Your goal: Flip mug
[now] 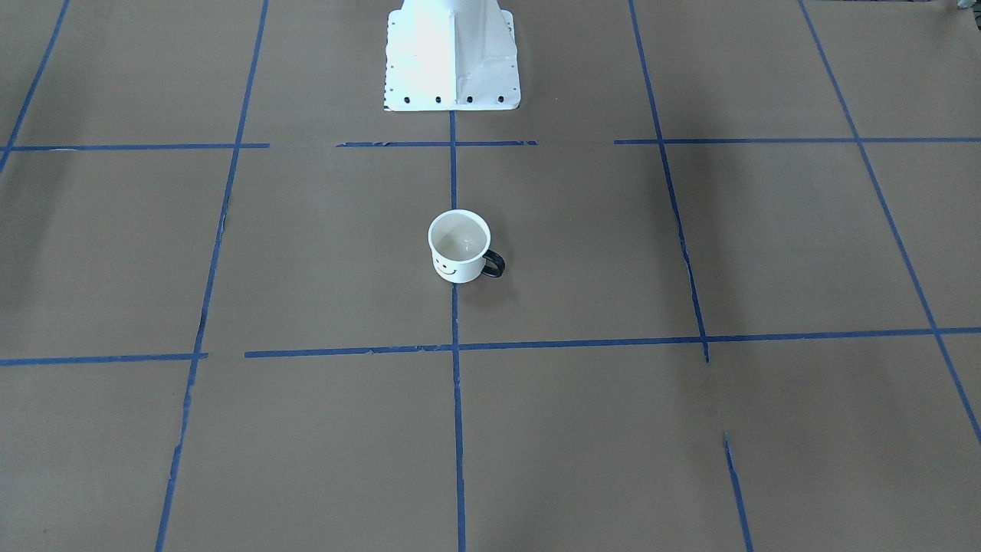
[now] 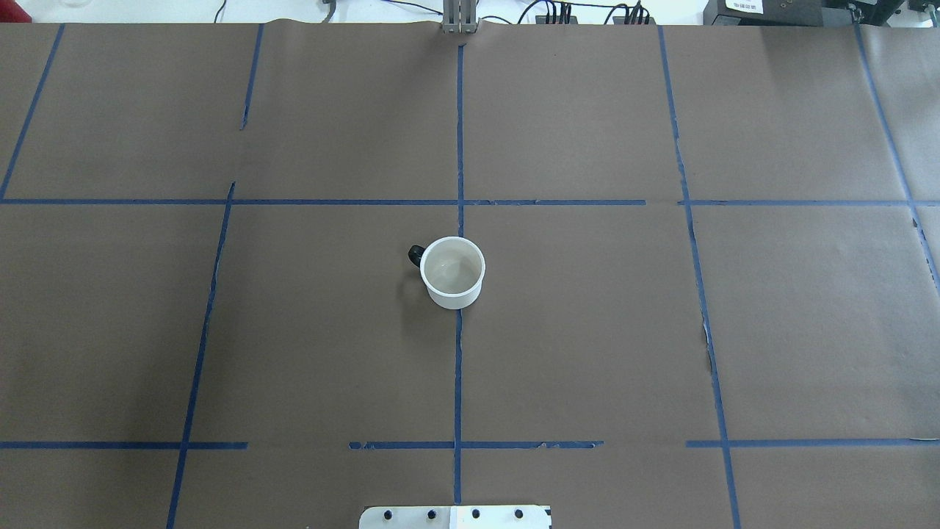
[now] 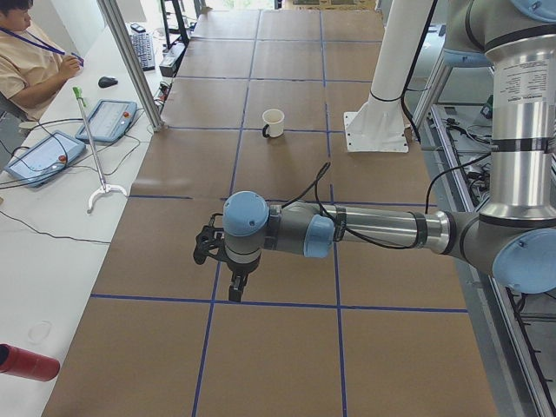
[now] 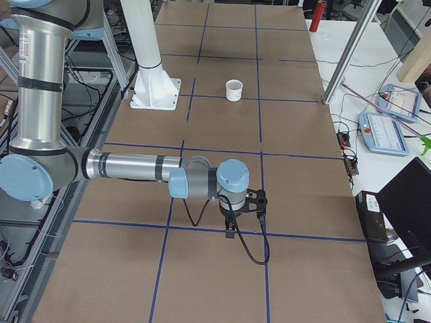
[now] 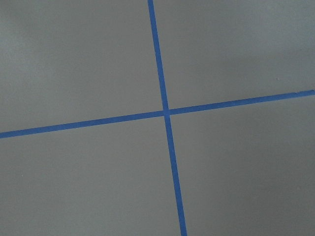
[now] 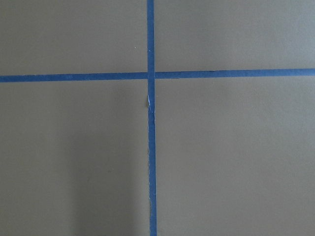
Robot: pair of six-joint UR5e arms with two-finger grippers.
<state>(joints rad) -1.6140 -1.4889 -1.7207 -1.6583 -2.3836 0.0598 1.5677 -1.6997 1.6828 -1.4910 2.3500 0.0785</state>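
Now the white, smiley-faced, black-handled mug [image 1: 458, 247] stands rim-up; left tool [image 3: 234, 294] and right tool [image 4: 229, 232]: empty; open or closed, cannot tell.

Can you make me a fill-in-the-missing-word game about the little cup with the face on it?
The mug stands with its opening facing ____.
Its handle is coloured ____.
The tape lines on the table are coloured ____.
The face drawn on the mug is ____.
Missing words: up; black; blue; smiling.
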